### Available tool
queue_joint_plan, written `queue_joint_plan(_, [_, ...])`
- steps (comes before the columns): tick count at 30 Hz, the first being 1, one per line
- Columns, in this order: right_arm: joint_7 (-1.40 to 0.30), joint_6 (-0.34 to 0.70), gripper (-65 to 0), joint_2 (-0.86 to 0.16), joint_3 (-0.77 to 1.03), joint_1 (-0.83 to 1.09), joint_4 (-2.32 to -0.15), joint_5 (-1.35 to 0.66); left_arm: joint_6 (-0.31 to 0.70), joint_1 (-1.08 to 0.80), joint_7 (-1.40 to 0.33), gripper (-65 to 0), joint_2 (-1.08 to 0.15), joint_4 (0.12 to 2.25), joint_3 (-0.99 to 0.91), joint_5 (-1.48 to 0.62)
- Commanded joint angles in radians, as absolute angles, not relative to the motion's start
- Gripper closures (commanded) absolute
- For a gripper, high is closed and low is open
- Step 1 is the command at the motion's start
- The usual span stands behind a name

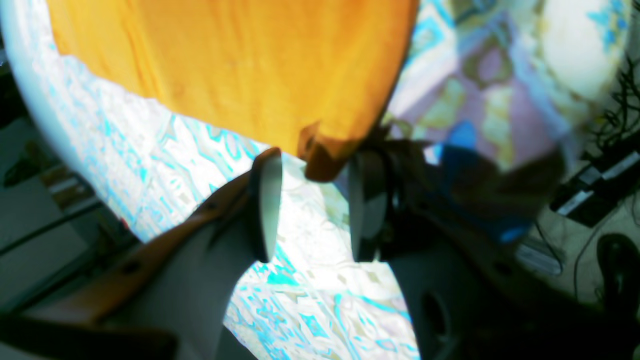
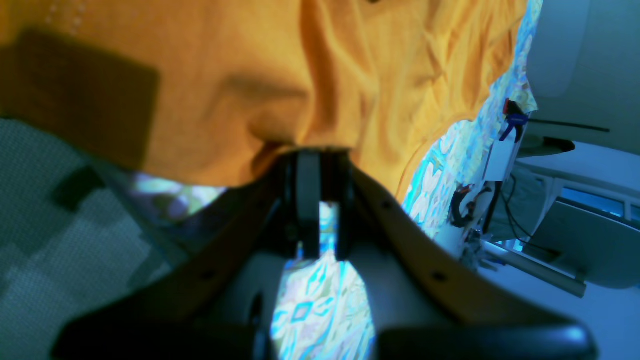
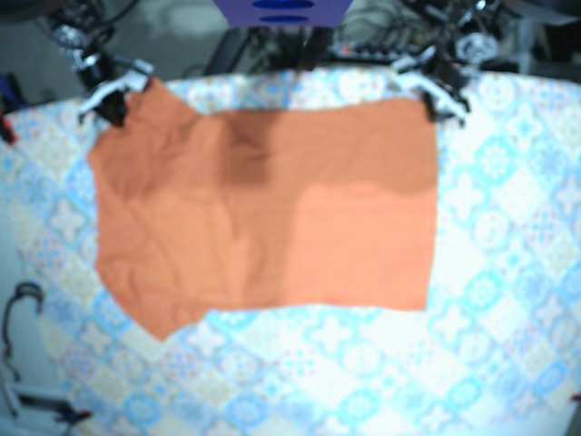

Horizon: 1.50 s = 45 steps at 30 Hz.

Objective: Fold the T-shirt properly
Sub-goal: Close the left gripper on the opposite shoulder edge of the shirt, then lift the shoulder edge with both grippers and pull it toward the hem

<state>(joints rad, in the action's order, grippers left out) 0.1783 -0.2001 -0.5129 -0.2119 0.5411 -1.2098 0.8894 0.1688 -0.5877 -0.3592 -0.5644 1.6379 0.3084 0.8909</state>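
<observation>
Right hand [image 2: 324,155] pinches the flat shirt [image 3: 263,209], left hand [image 1: 318,162] is partly open at its corner; folding looks barely begun.

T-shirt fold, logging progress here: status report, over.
Left gripper open around one far corner. Right gripper shut on the other. T-shirt spread on patterned tablecloth, wrinkled. Nothing lying on it.

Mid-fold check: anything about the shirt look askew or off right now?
Yes. The T-shirt lies unevenly: on the base view's left it is wrinkled, and a flap juts below the otherwise straight bottom edge. The right end effector pinches a puckered edge; the left end effector is open around the other corner.
</observation>
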Motion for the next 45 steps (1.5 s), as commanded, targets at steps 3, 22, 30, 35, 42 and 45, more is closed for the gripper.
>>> queue_joint_plan(3, [0.162, -0.151, -1.0, -0.521, -0.216, 0.559, -1.207, 0.898, 0.185, -0.567, -0.352, -22.8, -0.572, 1.604, 0.306, 0.894])
queue_joint_plan(22, [0.16, -0.151, -0.7, -0.521, -0.216, 0.561, -1.207, 0.898, 0.186, -0.565, -0.355, -13.8, -0.572, 1.601, 0.392, 0.895])
queue_joint_plan(30, [0.16, -0.151, -0.5, -0.521, -0.216, 0.561, -1.207, 0.898, 0.185, -0.564, -0.355, 0.0, -0.572, 1.601, 0.387, 0.895])
queue_joint_plan(35, [0.16, -0.151, 0.0, -0.521, -0.216, 0.561, -1.211, 0.898, 0.185, -0.573, -0.355, 0.0, -0.576, 1.603, 0.387, 0.897])
queue_joint_plan(42, [0.166, -0.151, 0.0, -0.527, -0.205, 0.582, -1.23, 0.898, 0.179, -0.602, -0.355, 0.0, -0.598, 1.646, 0.384, 0.895])
queue_joint_plan(45, [0.166, -0.151, 0.0, -0.529, -0.199, 0.596, -1.257, 0.897, 0.177, -0.625, -0.355, 0.0, -0.602, 1.695, 0.364, 0.895])
